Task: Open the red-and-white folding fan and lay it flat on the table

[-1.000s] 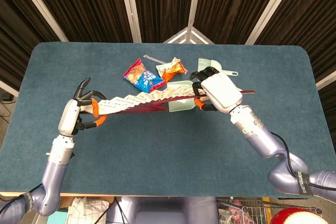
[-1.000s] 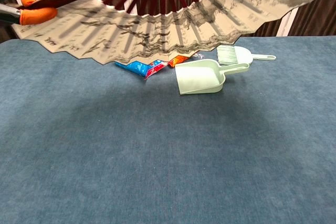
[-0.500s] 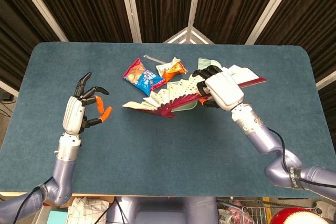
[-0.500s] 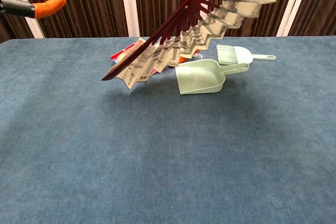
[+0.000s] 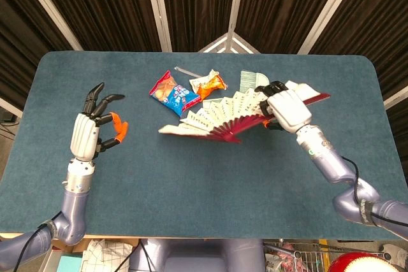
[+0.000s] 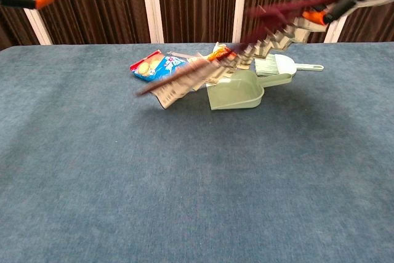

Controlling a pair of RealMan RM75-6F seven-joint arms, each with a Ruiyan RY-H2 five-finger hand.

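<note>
The fan (image 5: 220,116) is spread, or nearly so, and held up off the tabletop (image 5: 204,176) by the right hand (image 5: 288,107) alone, which grips it at one end rib; the far end slopes down toward the middle of the tabletop, hanging over the green dustpan (image 6: 235,93) with the snack bags (image 5: 173,92) just behind; in the chest view it is blurred, so I cannot tell whether its low tip touches the cloth. The left hand (image 5: 94,128) stands well apart, raised, fingers loosely curled and holding nothing. I'd say the opening is done and the laying-down is in hand; next the right hand needs to carry the fan toward bare cloth, clear of the dustpan and the brush (image 6: 280,64), lower it until the ribs lie flat, then let go; set down on the dustpan it would likely rock or sit tilted.
</note>
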